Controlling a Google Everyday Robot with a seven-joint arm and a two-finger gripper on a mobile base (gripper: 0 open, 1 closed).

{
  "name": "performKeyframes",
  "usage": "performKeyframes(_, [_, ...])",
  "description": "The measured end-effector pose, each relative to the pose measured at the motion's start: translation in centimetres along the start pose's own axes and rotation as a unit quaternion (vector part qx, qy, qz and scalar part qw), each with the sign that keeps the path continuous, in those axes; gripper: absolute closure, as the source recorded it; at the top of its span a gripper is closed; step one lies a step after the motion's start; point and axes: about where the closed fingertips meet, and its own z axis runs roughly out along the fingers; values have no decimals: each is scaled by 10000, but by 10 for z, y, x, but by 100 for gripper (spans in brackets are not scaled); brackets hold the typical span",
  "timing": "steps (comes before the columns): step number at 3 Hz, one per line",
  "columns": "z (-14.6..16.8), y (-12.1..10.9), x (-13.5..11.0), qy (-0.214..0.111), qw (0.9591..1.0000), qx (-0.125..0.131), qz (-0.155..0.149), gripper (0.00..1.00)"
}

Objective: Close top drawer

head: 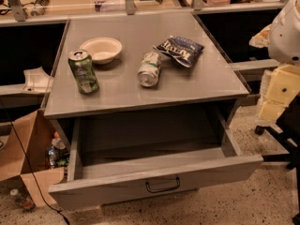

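The top drawer (pixel 117 186) is a wide grey drawer under the grey countertop (pixel 140 90). It stands pulled far out toward me, and its inside looks empty. A small black loop handle (pixel 163 185) sits at the centre of its flat front. My arm comes in at the right edge as a white rounded housing (pixel 286 29). Below it are the cream-yellow parts of the gripper (pixel 274 102). The gripper hangs to the right of the cabinet, well above the open drawer and apart from it. It touches nothing.
On the countertop stand a green can (pixel 83 71), a white bowl (pixel 101 49), a can on its side (pixel 149 69) and a blue chip bag (pixel 179 49). A cardboard box (pixel 26 149) with bottles and a black cable lie on the floor at left. Chair legs (pixel 276 142) stand at right.
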Motion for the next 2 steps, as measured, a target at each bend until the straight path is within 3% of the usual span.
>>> performKeyframes(1, [0,0,0,0,10000,0,0,0])
performKeyframes(2, [0,0,0,0,10000,0,0,19])
